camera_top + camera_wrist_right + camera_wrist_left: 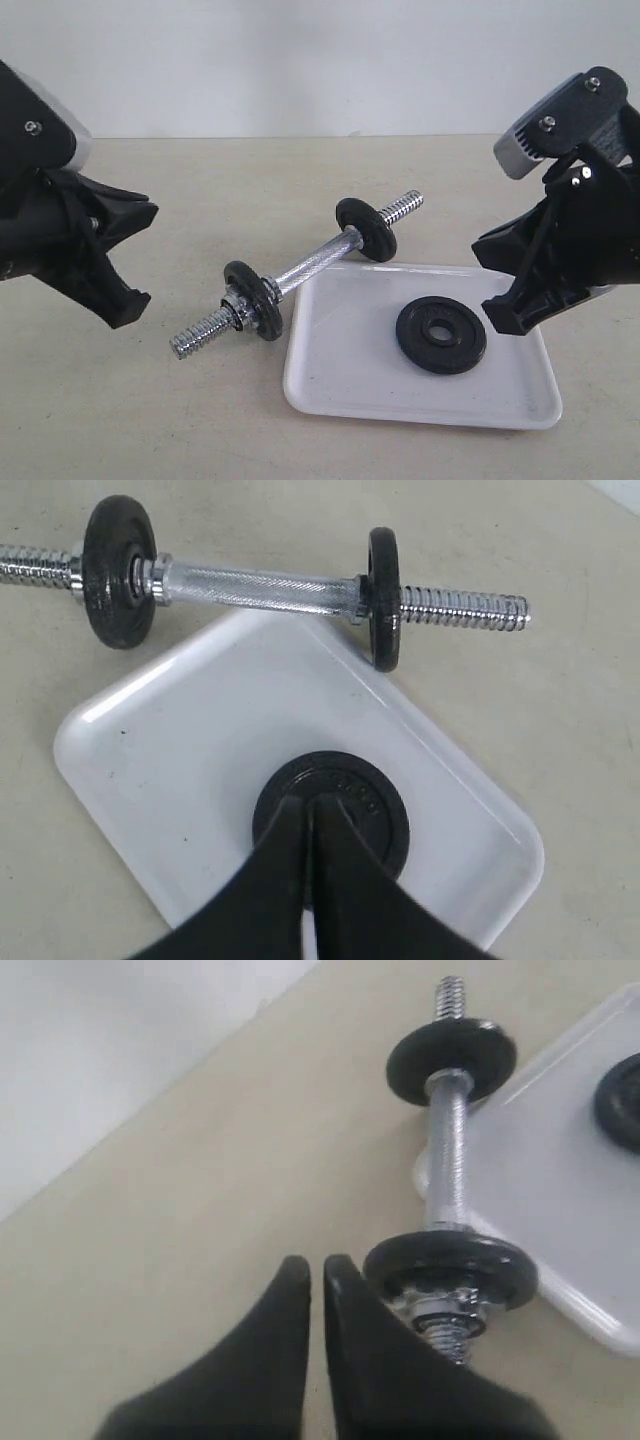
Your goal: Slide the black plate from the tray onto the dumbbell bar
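The left pincer (316, 1266) is held pressed together beside the dumbbell bar (312, 264). The black plate (441, 335) lies ungrasped in the tray (340, 350). The right pincer (308, 808), likewise pressed together, must be spread for the pickup.

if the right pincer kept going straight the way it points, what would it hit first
Most likely the black plate lying in the tray: the right pincer has its shut tips right over it in the wrist view. How far above it hangs is unclear.
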Robot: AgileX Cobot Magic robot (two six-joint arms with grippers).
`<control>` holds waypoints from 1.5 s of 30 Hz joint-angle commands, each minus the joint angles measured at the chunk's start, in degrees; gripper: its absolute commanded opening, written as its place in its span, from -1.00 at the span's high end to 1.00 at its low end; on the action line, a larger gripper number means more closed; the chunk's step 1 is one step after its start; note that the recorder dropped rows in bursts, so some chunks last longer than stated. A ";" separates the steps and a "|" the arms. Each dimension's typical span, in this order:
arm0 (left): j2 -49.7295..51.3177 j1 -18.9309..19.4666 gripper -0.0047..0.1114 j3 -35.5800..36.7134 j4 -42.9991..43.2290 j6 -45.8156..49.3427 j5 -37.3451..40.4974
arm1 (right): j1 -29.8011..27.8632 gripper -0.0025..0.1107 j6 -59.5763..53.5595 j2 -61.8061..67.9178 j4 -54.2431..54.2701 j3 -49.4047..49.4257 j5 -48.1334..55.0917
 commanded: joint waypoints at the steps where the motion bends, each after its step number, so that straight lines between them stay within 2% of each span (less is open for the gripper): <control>1: -1.43 0.09 0.84 -2.88 -0.31 0.77 -8.36 | 0.18 0.96 0.44 -0.02 -0.21 -0.34 -0.59; 4: -1.56 -0.04 0.84 -5.30 -0.31 -4.34 -14.80 | 0.18 0.96 0.44 -0.02 -0.21 -0.34 -0.59; 9: -1.56 -0.04 0.84 -7.92 -0.31 -10.70 -34.25 | 0.18 0.96 0.44 -0.02 -0.21 -0.34 -0.59; 14: -1.56 -0.04 0.84 -8.66 -0.31 -13.44 -49.91 | 0.18 0.96 0.73 -0.02 -0.21 -0.34 0.47; 17: -1.56 -0.04 0.84 -8.66 -0.31 -17.10 -57.21 | 0.18 0.96 0.73 -0.02 -0.21 -0.34 1.88; 21: -1.56 -0.04 0.84 -8.66 -0.31 -26.54 -63.76 | 0.18 0.96 1.52 -0.02 -0.21 -0.34 3.01; 27: -1.56 -0.04 0.84 -6.74 -0.31 -39.70 -69.72 | 0.18 0.96 1.76 -0.02 -0.21 -0.34 2.86; 35: -1.19 -0.04 0.84 3.13 -0.31 -40.84 -71.58 | 0.18 0.96 1.93 -0.02 -0.21 -0.34 2.89; 40: -0.08 -0.04 0.84 4.19 -0.31 -32.68 -71.20 | 0.18 0.96 1.91 -0.02 -0.21 -0.34 2.45; 45: -0.08 -0.04 0.84 1.60 -0.31 -24.80 -64.85 | 0.18 0.96 1.91 -0.02 -0.21 -0.34 2.79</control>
